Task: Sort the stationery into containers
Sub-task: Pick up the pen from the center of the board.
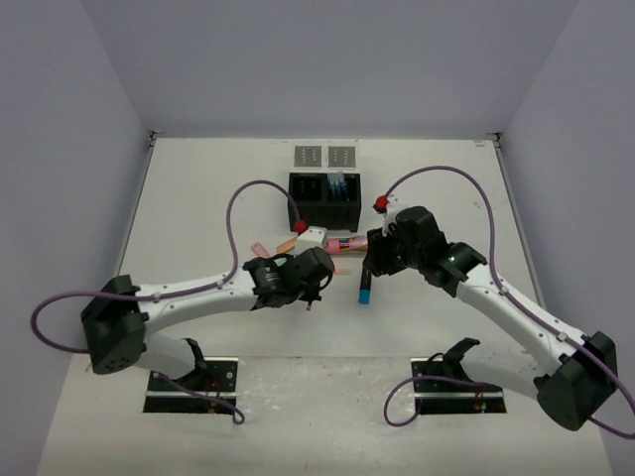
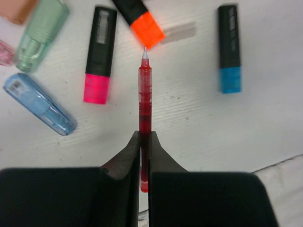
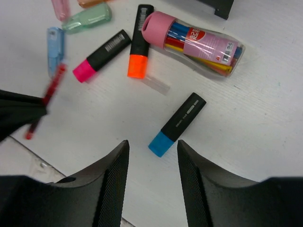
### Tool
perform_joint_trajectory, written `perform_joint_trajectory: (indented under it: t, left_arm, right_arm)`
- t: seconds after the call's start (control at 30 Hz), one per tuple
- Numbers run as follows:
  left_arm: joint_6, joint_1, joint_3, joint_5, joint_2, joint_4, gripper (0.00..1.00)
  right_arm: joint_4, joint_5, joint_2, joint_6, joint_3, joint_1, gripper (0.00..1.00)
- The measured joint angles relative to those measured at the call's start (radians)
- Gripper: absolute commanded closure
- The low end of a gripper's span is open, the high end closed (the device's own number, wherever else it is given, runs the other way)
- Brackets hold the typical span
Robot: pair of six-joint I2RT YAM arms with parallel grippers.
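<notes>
The left claw (image 2: 144, 142) was clenched on the thin red pen (image 2: 145, 94). It pinched the pen near its tail, so most of the barrel stuck out ahead, with the tip just short of the orange highlighter (image 2: 142, 21). The pen was clear of the table (image 2: 189, 127). This was about mid-table, and a pink highlighter (image 2: 98, 56) and a blue highlighter (image 2: 229, 49) lay either side. The right claw (image 3: 152, 146) hung released directly over that blue one, close by. The black box (image 1: 324, 198) stood toward the far edge. With so rearward a grip the pen would probably swing. It seemed best to lift straight up, keep the wrist level, skirt the right arm, and lower the tip into a compartment before letting go.
</notes>
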Motion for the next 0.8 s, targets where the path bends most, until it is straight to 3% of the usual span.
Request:
perform_joint_trajectory:
  t: [0.2, 0.37, 0.57, 0.8]
  left_arm:
    - [0.006, -0.001, -0.016, -0.144, -0.349, -0.017, 1.00]
    - [0.062, -0.001, -0.077, -0.197, -0.600, 0.002, 1.00]
    - [0.086, 0.000, -0.089, -0.246, -0.756, -0.037, 1.00]
    - [0.086, 0.000, -0.094, -0.296, -0.869, -0.123, 1.00]
  right_arm:
    - [0.066, 0.001, 0.179, -0.238, 0.000, 0.078, 0.46]
    - [0.083, -0.028, 0.323, -0.435, 0.043, 0.100, 0.64]
    - [0.075, 0.014, 0.534, -0.581, 0.203, 0.100, 0.67]
    - [0.035, 0.014, 0.658, -0.663, 0.266, 0.100, 0.66]
